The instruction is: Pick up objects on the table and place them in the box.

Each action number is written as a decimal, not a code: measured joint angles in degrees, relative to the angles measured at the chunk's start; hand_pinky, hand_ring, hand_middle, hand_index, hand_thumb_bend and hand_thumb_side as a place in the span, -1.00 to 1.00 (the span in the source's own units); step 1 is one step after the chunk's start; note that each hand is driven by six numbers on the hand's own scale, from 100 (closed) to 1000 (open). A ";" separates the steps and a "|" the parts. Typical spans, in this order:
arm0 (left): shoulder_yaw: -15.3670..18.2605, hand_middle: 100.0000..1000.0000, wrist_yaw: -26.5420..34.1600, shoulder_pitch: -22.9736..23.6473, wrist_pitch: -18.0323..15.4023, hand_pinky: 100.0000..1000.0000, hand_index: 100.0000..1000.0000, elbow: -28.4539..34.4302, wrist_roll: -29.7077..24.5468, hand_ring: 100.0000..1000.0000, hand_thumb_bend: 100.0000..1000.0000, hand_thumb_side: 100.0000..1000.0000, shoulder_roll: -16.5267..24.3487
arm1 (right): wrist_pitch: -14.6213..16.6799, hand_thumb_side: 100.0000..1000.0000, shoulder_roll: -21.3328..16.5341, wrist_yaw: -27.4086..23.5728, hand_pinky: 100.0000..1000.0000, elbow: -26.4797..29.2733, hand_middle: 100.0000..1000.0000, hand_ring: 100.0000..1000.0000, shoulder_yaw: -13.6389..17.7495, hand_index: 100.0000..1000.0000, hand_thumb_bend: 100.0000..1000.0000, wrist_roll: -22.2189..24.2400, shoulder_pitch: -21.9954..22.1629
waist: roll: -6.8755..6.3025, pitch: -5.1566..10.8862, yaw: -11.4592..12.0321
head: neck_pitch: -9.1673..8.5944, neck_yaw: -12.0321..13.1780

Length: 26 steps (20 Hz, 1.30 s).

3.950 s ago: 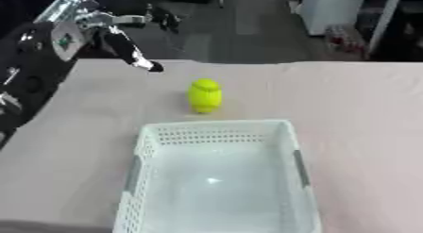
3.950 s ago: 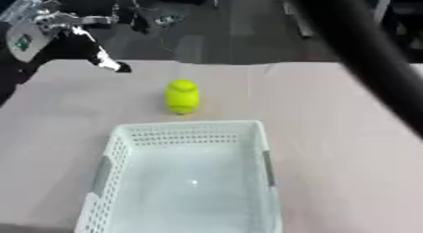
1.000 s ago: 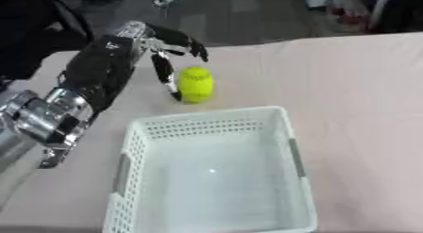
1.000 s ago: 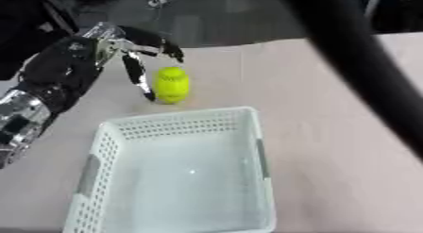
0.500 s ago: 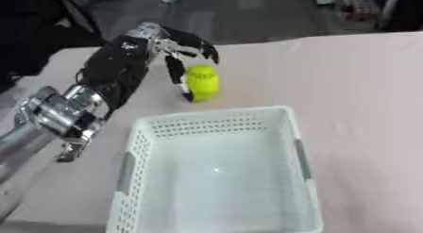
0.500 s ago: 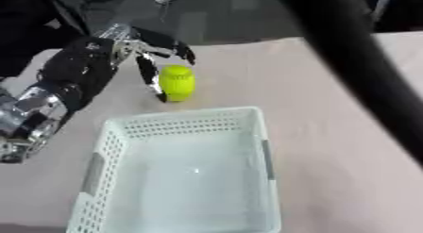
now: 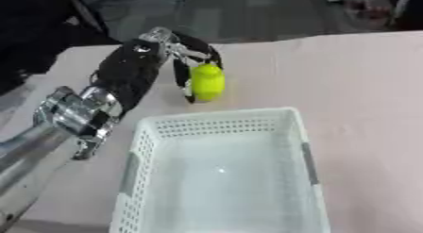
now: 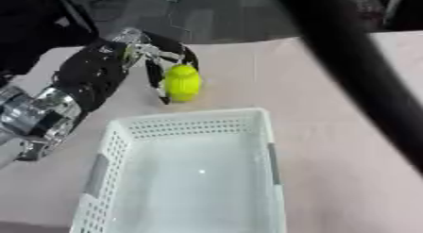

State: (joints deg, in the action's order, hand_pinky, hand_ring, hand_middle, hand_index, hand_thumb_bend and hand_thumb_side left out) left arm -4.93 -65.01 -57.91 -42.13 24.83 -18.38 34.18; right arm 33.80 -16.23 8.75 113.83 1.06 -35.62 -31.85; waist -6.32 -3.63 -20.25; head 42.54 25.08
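A lab or workshop, it seems: a table under a plain pinkish cloth, a dark hard floor behind, and blurred equipment at the far edge.

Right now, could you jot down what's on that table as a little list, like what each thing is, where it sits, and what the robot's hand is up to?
table: pale pinkish cloth surface
yellow object: small and rounded, standing on the table just beyond the basket's far rim
basket: white, perforated walls, nothing inside, nearest the camera
left hand: reaching in from the left, fingers curved around the yellow object, one down its left side and others over its top
right hand: no hand visible; only a dark blurred bar crosses the right eye view
task state: yellow object not yet in the basket
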 measured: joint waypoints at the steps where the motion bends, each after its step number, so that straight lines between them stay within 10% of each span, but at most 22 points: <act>1: 0.26 -0.09 1.05 0.00 0.37 -1.00 0.24 -0.46 0.11 -0.60 -0.90 -0.62 0.00 | 0.05 0.94 0.00 -0.13 -0.51 0.00 -0.16 -0.22 0.00 0.09 -1.00 0.09 0.00 | 0.01 0.00 0.02 | 0.00 0.14; 2: 0.34 -0.32 2.22 0.00 0.72 -1.00 -0.01 -0.92 0.04 -0.97 -1.00 -0.10 0.00 | 0.08 0.94 0.00 -0.19 -0.51 0.00 -0.16 -0.22 0.00 0.09 -1.00 0.17 0.00 | 0.03 0.00 0.07 | 0.00 0.15; 5: 0.38 -0.58 5.75 0.07 1.58 -1.00 -0.14 -1.75 -0.58 -1.00 -1.00 0.08 0.00 | 0.11 0.94 0.00 -0.23 -0.51 0.00 -0.17 -0.22 0.02 0.09 -1.00 0.33 0.02 | 0.17 0.00 0.27 | 0.00 0.21; 26: -1.67 -0.77 22.52 -0.57 2.70 -1.00 -0.20 6.26 -5.19 -1.00 -1.00 -0.04 4.56 | -0.32 0.93 -2.25 0.71 -0.52 0.00 -0.17 -0.23 0.74 0.08 -1.00 -0.10 3.20 | 0.77 2.92 4.25 | 0.00 -1.19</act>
State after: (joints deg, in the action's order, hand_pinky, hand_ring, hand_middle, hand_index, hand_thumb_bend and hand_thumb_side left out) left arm -6.60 -42.49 -58.47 -39.43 31.09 -23.58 38.74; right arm 33.48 -18.47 9.46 113.83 1.80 -35.72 -28.64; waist -5.55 -0.71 -16.00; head 42.55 23.89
